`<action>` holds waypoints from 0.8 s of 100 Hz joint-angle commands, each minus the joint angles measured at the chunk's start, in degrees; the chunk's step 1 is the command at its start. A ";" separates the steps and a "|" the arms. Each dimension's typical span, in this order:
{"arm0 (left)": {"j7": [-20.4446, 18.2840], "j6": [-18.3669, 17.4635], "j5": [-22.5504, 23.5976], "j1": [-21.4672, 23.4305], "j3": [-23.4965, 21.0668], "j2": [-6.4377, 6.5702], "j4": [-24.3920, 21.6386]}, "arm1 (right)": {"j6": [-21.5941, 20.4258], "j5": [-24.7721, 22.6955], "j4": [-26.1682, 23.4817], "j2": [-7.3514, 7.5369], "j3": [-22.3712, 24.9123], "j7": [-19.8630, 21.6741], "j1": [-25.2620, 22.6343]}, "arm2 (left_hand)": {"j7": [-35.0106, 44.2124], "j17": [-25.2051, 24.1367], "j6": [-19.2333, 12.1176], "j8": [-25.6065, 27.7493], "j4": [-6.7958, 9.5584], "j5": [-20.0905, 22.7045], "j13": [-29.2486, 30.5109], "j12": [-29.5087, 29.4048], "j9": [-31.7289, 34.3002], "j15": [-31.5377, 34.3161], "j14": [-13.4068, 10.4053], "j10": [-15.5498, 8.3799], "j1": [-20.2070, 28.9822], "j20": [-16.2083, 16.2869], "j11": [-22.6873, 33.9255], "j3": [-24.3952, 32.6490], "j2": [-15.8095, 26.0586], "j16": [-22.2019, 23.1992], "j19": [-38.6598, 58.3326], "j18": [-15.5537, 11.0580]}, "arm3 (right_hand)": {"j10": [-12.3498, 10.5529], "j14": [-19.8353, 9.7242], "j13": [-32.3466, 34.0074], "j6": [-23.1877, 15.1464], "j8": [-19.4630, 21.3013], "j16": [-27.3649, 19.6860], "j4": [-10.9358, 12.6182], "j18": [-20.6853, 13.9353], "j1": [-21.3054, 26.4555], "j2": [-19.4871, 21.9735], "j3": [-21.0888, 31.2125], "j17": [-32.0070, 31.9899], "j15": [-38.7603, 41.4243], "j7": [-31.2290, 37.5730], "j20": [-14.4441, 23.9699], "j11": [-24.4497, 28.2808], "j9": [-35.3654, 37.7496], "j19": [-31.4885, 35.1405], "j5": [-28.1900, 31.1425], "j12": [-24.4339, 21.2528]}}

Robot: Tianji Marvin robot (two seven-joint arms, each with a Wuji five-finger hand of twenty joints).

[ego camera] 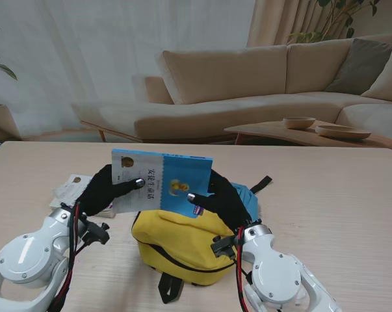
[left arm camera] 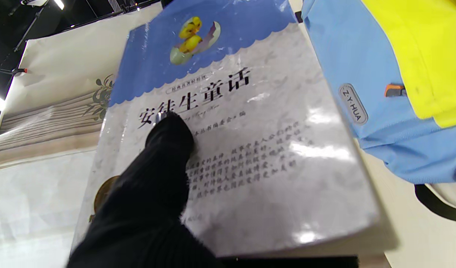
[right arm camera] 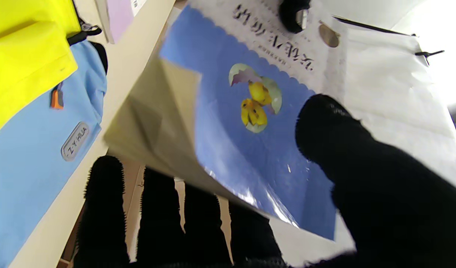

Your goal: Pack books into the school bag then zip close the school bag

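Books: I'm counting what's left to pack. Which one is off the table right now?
The blue-and-white book with the ducklings, held over the bag by the left hand. The other books lie on the table at left.

The stand's view is evenly and softly lit; daylight is diffused through the curtains point(ego camera: 117, 58) at the far side, and only faint shadows are cast on the table point(ego camera: 339, 195). Sharp focus is kept throughout. In the left wrist view, bright patches of glare are seen on the glossy cover of the book point(left arm camera: 250, 149), and the near edge is softened. In the right wrist view, one corner is blown out to white, the black fingers point(right arm camera: 161, 223) are rendered as detail-less silhouettes, and the book's page edge is blurred.
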 commanded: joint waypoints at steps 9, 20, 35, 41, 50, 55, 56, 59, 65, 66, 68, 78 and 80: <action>0.66 -1.44 0.60 2.37 -1.85 -0.50 -2.13 | -0.41 -2.70 1.53 0.54 1.09 1.67 0.03 | 9.20 0.58 -7.61 8.74 1.95 7.54 2.13 1.83 2.67 1.93 -0.84 -2.92 9.98 1.98 5.67 9.01 7.03 0.84 3.52 1.76 | -1.67 -1.85 -2.46 -0.25 -1.08 -0.27 0.81 -2.70 -2.02 1.26 -3.12 -1.34 -0.35 1.34 -1.23 0.13 -1.51 -1.16 -2.16 0.25; 2.15 -3.05 1.37 4.02 -3.16 -0.71 -3.06 | -0.35 -6.02 3.01 0.98 1.37 2.41 0.58 | 9.29 0.74 -7.68 8.87 1.94 7.60 2.33 1.83 2.78 2.10 -0.96 -2.93 9.98 2.13 5.89 9.05 6.92 0.91 3.55 1.79 | -1.37 -1.53 -1.61 0.12 -1.08 0.09 1.21 -2.84 -1.61 1.86 -3.40 -0.75 0.52 2.13 -1.07 0.68 -0.54 -0.64 -0.96 0.38; 3.83 -4.67 2.66 6.09 -4.84 -0.94 -4.20 | -0.49 -10.00 4.97 2.19 1.02 5.99 1.48 | 9.50 0.81 -7.78 9.07 1.85 7.44 2.36 1.91 2.66 2.40 -1.12 -3.09 9.98 2.34 6.28 8.89 7.14 1.04 3.60 1.80 | -1.35 -1.45 -1.23 0.03 -0.92 0.62 1.71 -3.20 -1.71 3.02 -3.48 -0.41 1.61 2.82 -0.73 1.21 0.10 0.17 0.01 0.55; 4.23 -4.87 3.00 6.84 -5.39 -1.01 -4.62 | -0.51 -12.42 5.87 2.65 0.51 6.99 1.87 | 9.58 0.78 -7.75 9.11 1.89 7.49 2.32 1.90 2.69 2.43 -1.07 -3.07 9.98 2.43 6.43 8.94 7.11 1.07 3.57 1.88 | -1.32 -1.44 -1.07 0.10 -0.84 0.77 1.89 -3.22 -1.70 3.33 -3.63 -0.43 1.92 2.97 -0.66 1.31 0.14 0.32 0.09 0.57; 4.77 -5.28 3.74 7.79 -6.15 -1.08 -5.02 | -0.86 -16.65 7.34 3.24 -0.65 7.76 2.47 | 9.61 0.89 -7.83 9.12 1.87 7.48 2.38 1.83 2.73 2.47 -1.20 -3.08 9.98 2.54 6.50 8.93 7.05 1.07 3.60 1.92 | -1.28 -1.31 -1.00 0.13 -0.78 0.86 2.10 -3.22 -1.61 3.73 -3.80 -0.32 2.12 3.07 -0.59 1.37 0.39 0.48 0.38 0.57; 5.12 -5.52 3.88 8.17 -6.46 -1.15 -5.15 | -1.24 -19.46 8.09 3.71 -1.32 8.50 2.90 | 9.63 0.88 -7.78 9.11 1.88 7.50 2.40 1.79 2.76 2.45 -1.14 -3.07 9.98 2.59 6.53 8.97 7.03 1.06 3.57 1.89 | -1.38 -1.41 -0.73 -0.03 -0.77 0.94 2.22 -3.44 -1.86 4.19 -4.11 -0.06 2.31 2.99 -0.51 1.40 0.61 0.66 0.38 0.57; 5.17 -5.54 3.89 8.24 -6.52 -1.16 -5.18 | -1.32 -19.90 8.16 3.82 -1.42 8.73 2.94 | 9.63 0.85 -7.80 9.11 1.84 7.52 2.41 1.78 2.76 2.46 -1.13 -3.04 9.98 2.59 6.53 8.92 7.04 1.06 3.55 1.89 | -1.49 -1.45 -0.72 -0.09 -0.77 0.94 2.25 -3.50 -1.94 4.34 -4.19 0.00 2.33 2.95 -0.49 1.37 0.57 0.70 0.32 0.56; 5.29 -5.59 3.96 8.46 -6.69 -1.18 -5.28 | -1.58 -21.16 8.32 4.13 -1.71 9.41 3.01 | 9.63 0.86 -7.80 9.09 1.87 7.53 2.40 1.76 2.77 2.45 -1.08 -3.04 9.98 2.62 6.55 8.99 7.04 1.06 3.54 1.91 | -1.52 -1.48 -0.73 -0.14 -0.76 0.95 2.34 -3.59 -2.10 4.58 -4.43 0.10 2.34 2.88 -0.46 1.36 0.61 0.77 0.22 0.55; 5.60 -5.65 4.36 8.82 -6.96 -1.23 -5.47 | -2.21 -23.20 8.51 4.59 -2.33 10.22 2.97 | 9.64 0.81 -7.81 9.09 1.85 7.55 2.36 1.73 2.75 2.44 -1.06 -3.00 9.98 2.65 6.57 8.98 7.07 1.06 3.49 1.94 | -1.54 -1.46 -0.59 -0.20 -0.75 0.97 2.50 -3.65 -2.08 4.83 -4.62 0.23 2.39 2.80 -0.43 1.36 0.63 0.82 0.18 0.54; 5.65 -5.66 4.46 8.87 -7.01 -1.24 -5.50 | -2.33 -23.53 8.54 4.66 -2.44 10.34 2.96 | 9.63 0.79 -7.81 9.09 1.86 7.53 2.34 1.72 2.73 2.44 -1.06 -2.98 9.98 2.65 6.56 9.00 7.08 1.06 3.47 1.97 | -1.54 -1.53 -0.48 -0.25 -0.76 0.98 2.53 -3.65 -2.11 4.93 -4.67 0.28 2.42 2.75 -0.42 1.36 0.63 0.84 0.13 0.54; 5.72 -5.69 4.70 8.97 -7.11 -1.24 -5.55 | -2.55 -24.25 8.60 4.81 -2.69 10.57 2.97 | 9.65 0.79 -7.78 9.10 1.85 7.55 2.35 1.72 2.70 2.45 -1.11 -3.01 9.97 2.66 6.56 9.01 7.05 1.06 3.46 1.95 | -1.72 -1.53 -0.43 -0.33 -0.77 0.97 2.59 -3.70 -2.18 5.11 -4.79 0.41 2.41 2.67 -0.40 1.34 0.66 0.89 0.07 0.53; 6.06 -5.85 5.70 9.22 -7.35 -1.24 -5.66 | -3.38 -27.62 9.04 5.38 -4.20 11.25 3.23 | 9.69 0.75 -7.81 9.14 1.83 7.52 2.29 1.72 2.61 2.43 -1.08 -3.09 9.98 2.72 6.59 8.96 7.10 1.07 3.43 1.85 | -1.85 -1.61 -0.26 -0.43 -0.82 0.98 2.83 -4.03 -2.41 5.55 -5.20 0.81 2.43 2.34 -0.32 1.21 0.62 1.04 -0.15 0.48; 6.10 -5.85 5.93 9.26 -7.39 -1.24 -5.66 | -3.42 -28.16 9.08 5.47 -4.51 11.37 3.28 | 9.68 0.76 -7.82 9.14 1.83 7.51 2.28 1.72 2.61 2.44 -1.08 -3.09 9.98 2.73 6.60 8.96 7.10 1.07 3.42 1.91 | -1.93 -1.60 -0.28 -0.46 -0.83 0.98 2.88 -4.03 -2.47 5.66 -5.26 0.87 2.43 2.29 -0.30 1.22 0.61 1.07 -0.22 0.48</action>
